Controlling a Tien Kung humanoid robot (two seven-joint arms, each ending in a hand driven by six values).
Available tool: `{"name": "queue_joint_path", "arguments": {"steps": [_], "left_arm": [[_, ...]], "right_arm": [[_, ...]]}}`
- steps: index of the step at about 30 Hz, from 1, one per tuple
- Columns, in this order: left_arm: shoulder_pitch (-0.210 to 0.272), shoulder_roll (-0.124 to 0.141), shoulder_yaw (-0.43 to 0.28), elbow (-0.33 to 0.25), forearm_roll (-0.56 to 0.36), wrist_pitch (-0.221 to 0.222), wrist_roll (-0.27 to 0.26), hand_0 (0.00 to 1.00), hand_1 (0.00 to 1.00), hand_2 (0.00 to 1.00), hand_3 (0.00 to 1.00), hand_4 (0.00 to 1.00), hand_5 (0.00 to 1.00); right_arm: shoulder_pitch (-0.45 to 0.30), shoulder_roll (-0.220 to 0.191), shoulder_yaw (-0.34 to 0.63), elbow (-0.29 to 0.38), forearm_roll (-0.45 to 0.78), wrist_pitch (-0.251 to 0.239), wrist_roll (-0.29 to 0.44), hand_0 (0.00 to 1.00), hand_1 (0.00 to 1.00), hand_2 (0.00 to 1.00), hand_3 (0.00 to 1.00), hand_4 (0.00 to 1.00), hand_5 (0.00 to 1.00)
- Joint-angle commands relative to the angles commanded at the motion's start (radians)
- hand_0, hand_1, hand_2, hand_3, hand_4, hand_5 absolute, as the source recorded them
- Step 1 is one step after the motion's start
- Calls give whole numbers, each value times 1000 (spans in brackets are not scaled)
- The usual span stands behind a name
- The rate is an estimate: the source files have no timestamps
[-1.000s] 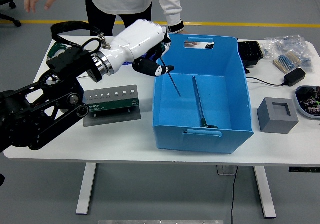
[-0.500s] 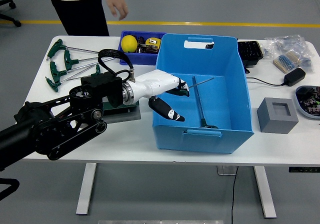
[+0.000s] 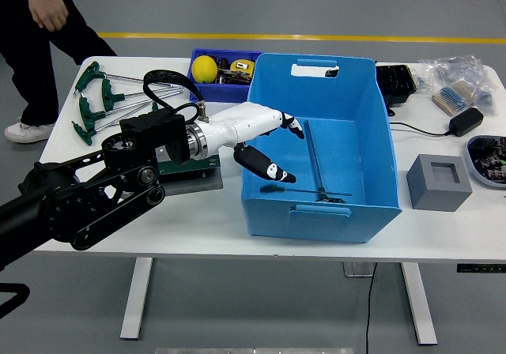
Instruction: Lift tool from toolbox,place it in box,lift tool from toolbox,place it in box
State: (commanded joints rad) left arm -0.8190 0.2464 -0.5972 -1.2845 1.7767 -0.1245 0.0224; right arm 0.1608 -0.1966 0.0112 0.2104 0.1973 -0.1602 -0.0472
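My left hand point(image 3: 291, 155) reaches over the left wall of the big blue box point(image 3: 316, 216). Its fingers are spread and hold nothing. On the box floor lie a long wrench point(image 3: 311, 158) and a thin rod-like tool point(image 3: 316, 192) just below the hand. The green tool holder point(image 3: 190, 166) stands on a grey plate left of the box, mostly hidden by my forearm. The right arm is out of view.
Green T-handle keys point(image 3: 99, 101) lie at the table's far left. A small blue bin point(image 3: 229, 73) with a yellow ball point(image 3: 205, 68) stands by the box's back left corner. A grey block point(image 3: 439, 182), a charger and parts bags sit right. A person point(image 3: 35, 30) stands at the top left.
The thin tool left my left hand and now lies on the box floor; the fingers have opened. The person has walked further left.
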Motion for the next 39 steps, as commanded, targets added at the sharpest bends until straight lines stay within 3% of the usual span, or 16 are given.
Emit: {"name": "queue_joint_path", "arguments": {"steps": [3,7,10,11,12,15,16,17,21,23,24,28,29,35,36,39], "left_arm": [[9,2,-8,-3,-24,40,-23,727,838,976,933,940,542],[41,2,-49,-12,-101,161,-92,777,867,998,974,931,542],[103,-8,-140,-14,-215,263,-170,777,867,998,974,931,542],[121,-12,-169,-11,-254,286,-196,773,839,908,761,919,593],[141,-16,-200,-7,-293,300,-221,773,839,908,761,919,593],[203,-29,-302,-2,-417,289,-286,773,839,908,761,919,593],[221,-32,-332,-5,-456,284,-293,773,839,908,761,919,593],[241,-36,-365,-9,-501,275,-298,737,770,841,722,917,646],[297,-39,-443,3,-670,241,-318,737,770,841,722,917,646],[316,-34,-464,18,-755,225,-315,737,770,841,722,917,646],[325,-33,-472,22,-794,219,-311,731,755,827,730,929,771],[387,-33,-522,28,-961,194,-273,731,755,827,730,929,771],[409,-33,-538,30,-1002,187,-260,708,716,794,718,925,782],[506,-24,-636,47,-956,159,-220,708,716,794,718,925,782],[523,-27,-660,46,-943,153,-210,664,694,777,708,925,787],[577,-51,-760,43,-874,92,-125,664,694,777,708,925,787]], "right_arm": [[0,1,0,0,0,0,0,736,732,772,601,847,739],[0,0,-1,0,3,0,1,736,732,772,601,846,738],[1,0,-1,0,6,0,3,736,732,772,601,846,738],[0,0,0,0,7,0,4,736,732,772,602,846,738],[0,1,1,0,8,0,5,736,732,772,602,846,738],[1,0,4,0,6,0,6,736,732,772,602,846,738],[1,0,4,0,6,1,6,736,732,772,602,846,738],[2,-1,5,0,5,1,6,736,732,771,599,846,739],[1,0,6,0,8,1,9,736,732,771,599,846,739],[2,0,6,0,4,0,10,736,732,771,599,846,739],[2,-1,7,0,4,0,10,734,732,770,599,845,737],[-1,1,8,0,10,-2,14,734,732,770,599,845,737],[-2,1,8,0,10,-2,14,735,728,769,599,844,735],[-5,5,0,1,11,-5,15,735,728,769,599,844,735],[-7,6,-1,1,12,-6,15,733,726,770,597,844,735],[-13,9,0,1,7,-7,12,733,726,770,597,844,735]]}}
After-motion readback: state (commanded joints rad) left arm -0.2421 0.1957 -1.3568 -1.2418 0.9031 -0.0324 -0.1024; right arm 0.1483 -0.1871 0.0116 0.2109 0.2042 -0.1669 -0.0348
